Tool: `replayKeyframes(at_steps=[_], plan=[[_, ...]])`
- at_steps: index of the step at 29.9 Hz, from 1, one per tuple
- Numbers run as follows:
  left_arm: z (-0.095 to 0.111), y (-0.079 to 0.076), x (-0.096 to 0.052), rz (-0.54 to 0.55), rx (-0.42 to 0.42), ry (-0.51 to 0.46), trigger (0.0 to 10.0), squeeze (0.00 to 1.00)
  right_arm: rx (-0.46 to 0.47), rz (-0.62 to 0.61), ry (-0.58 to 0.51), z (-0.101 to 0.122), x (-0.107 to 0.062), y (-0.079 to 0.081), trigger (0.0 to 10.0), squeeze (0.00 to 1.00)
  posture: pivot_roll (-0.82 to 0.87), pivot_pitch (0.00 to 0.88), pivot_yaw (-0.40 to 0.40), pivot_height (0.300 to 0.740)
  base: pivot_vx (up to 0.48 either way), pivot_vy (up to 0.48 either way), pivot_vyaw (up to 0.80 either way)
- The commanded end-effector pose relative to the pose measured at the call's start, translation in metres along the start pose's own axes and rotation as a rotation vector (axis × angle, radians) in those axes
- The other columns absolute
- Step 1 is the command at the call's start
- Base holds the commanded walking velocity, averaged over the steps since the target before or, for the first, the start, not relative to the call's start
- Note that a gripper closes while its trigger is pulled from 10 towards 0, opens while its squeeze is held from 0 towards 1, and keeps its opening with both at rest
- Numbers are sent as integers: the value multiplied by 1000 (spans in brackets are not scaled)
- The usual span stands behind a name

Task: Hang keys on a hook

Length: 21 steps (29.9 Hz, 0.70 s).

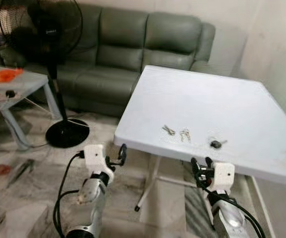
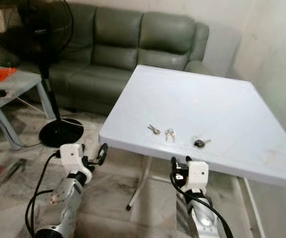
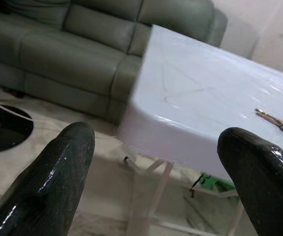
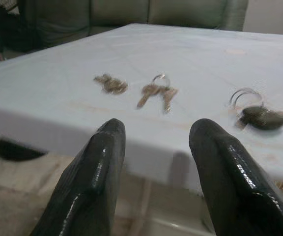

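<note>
The robot has two shiny silver arms. Each arm ends in a white boxy block with small dark screw dots. The left gripper (image 1: 118, 155) and the right gripper (image 1: 201, 165) each have two long black fingers (image 4: 96, 172), smooth, rounded and glossy. Black cables loop along both arms.

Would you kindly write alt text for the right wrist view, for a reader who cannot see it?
Three sets of keys lie in a row near the front edge of a white table: a small bunch, a ringed pair and a dark-headed key on a ring. The right gripper is open just in front of the table edge, with a green sofa beyond.
</note>
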State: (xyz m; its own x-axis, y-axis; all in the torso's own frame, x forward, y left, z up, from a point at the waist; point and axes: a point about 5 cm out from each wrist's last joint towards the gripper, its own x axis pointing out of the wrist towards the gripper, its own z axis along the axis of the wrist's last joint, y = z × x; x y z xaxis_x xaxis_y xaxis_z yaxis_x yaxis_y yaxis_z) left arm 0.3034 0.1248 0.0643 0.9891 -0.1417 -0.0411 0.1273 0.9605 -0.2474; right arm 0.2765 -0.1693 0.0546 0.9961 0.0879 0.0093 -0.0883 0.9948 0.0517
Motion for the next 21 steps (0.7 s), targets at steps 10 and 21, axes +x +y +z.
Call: replayKeyframes(at_steps=[10, 21], plan=[[3, -12, 4, -38, -8, -7, 10000, 0, -13, -28, 4, 1, -1, -10, 10000, 0, 33, 2, -81, 740, 317, 0, 0], [6, -19, 4, -82, 29, -20, 10000, 0, -20, -25, -3, 2, 0, -9, 10000, 0, 35, 2, -79, 740, 58, 0, 0]])
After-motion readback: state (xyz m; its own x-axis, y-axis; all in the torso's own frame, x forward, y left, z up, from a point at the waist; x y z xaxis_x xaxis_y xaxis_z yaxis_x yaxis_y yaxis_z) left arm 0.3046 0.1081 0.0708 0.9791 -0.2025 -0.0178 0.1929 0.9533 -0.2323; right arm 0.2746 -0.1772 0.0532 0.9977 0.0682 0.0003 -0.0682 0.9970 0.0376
